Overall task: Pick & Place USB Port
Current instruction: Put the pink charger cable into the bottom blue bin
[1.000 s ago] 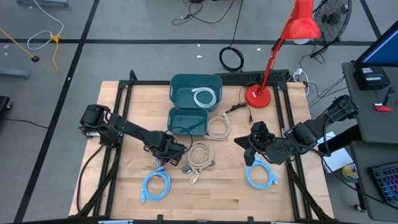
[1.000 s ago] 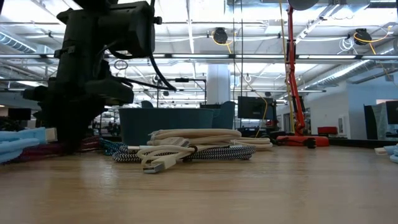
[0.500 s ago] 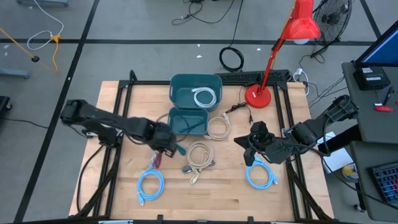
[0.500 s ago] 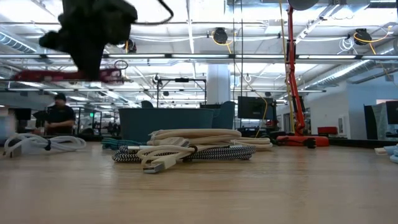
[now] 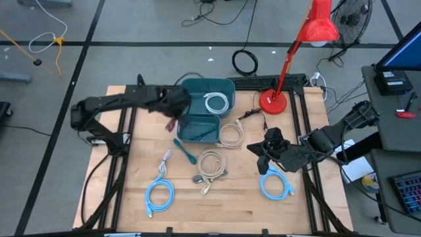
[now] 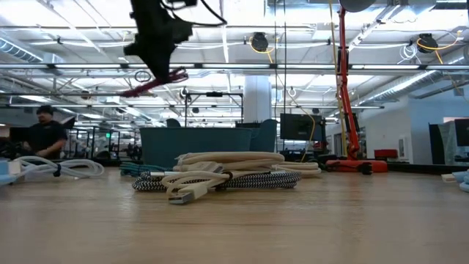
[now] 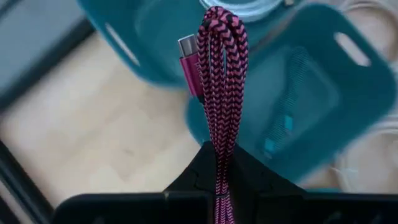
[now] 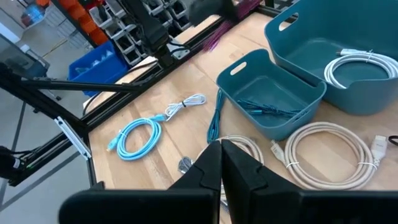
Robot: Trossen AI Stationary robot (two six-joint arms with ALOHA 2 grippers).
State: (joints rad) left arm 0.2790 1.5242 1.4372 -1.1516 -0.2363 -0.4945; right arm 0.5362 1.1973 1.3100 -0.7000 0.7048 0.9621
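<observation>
- Left hand [image 5: 172,112] clamped on folded pink cable [image 7: 221,81], raised beside the two teal bins, well above the counter [image 5: 131,178].
- Best carried on over the small bin [image 5: 199,127] or the big bin [image 5: 207,95], centred, then lowered before release so the dangling loop lands inside and not across a rim.
- Worth keeping clear of the teal cable [image 5: 186,150] lying beside the small bin on the counter.
- Right hand [image 5: 264,157] pressed together, empty, parked high near a blue coil [image 5: 275,185].
- Left wrist view alone gives the grip: cable pinched below its fold, metal plug [image 7: 188,46] up, bins blurred beneath.
- High view alone gives the layout: white cable [image 5: 215,103] in the big bin, beige coils [image 5: 212,164] on the counter.
- Low view [image 6: 155,81] shows only the pink bundle's height; bin contents hidden there.
</observation>
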